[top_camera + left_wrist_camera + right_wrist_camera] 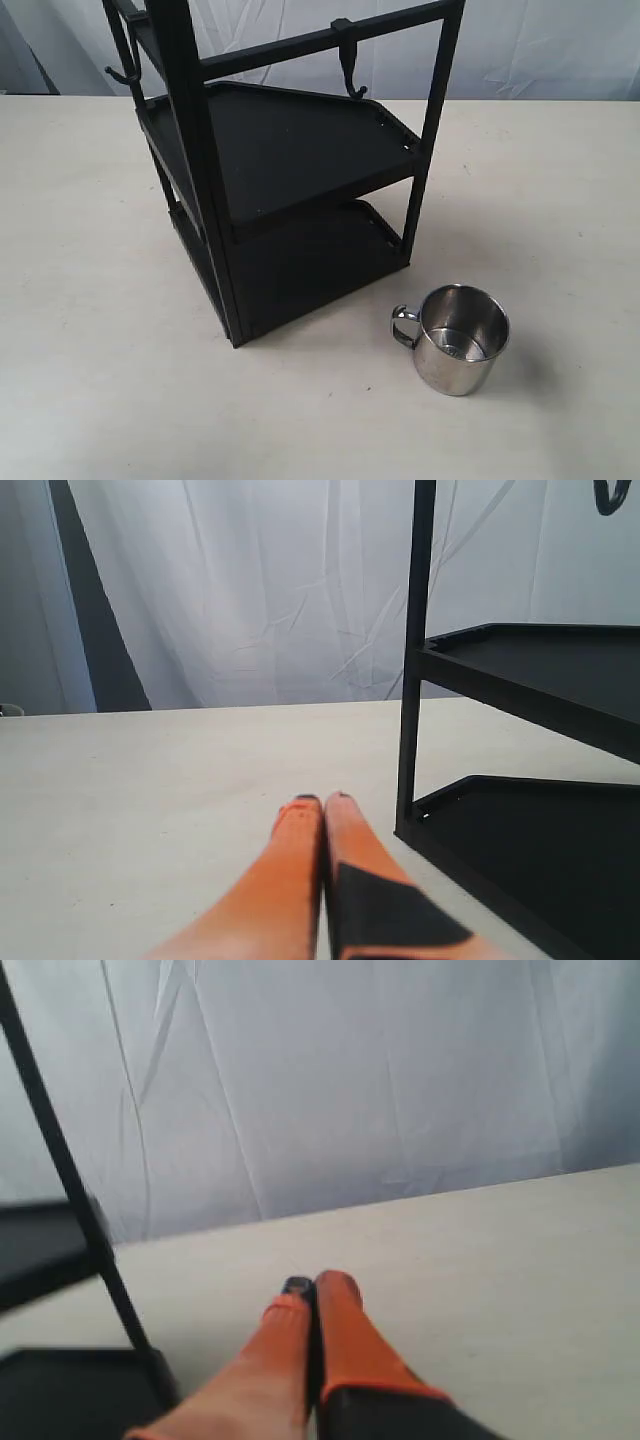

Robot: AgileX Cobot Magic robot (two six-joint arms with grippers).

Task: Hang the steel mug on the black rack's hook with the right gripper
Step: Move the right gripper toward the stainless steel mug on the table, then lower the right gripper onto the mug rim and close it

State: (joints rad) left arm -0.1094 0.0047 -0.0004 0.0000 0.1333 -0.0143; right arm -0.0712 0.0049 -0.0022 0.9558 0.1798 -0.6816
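Observation:
The steel mug stands upright on the table in front of the black rack, its looped handle turned toward the rack. A hook hangs from the rack's upper crossbar, empty. Neither arm shows in the exterior view. My right gripper is shut with its orange fingers pressed together and nothing between them; a rack post stands beside it and the mug is out of that view. My left gripper is shut too, empty, well above the table next to a rack post.
A second hook hangs on the rack's far left side. Two flat shelves fill the rack. White cloth hangs behind the pale table.

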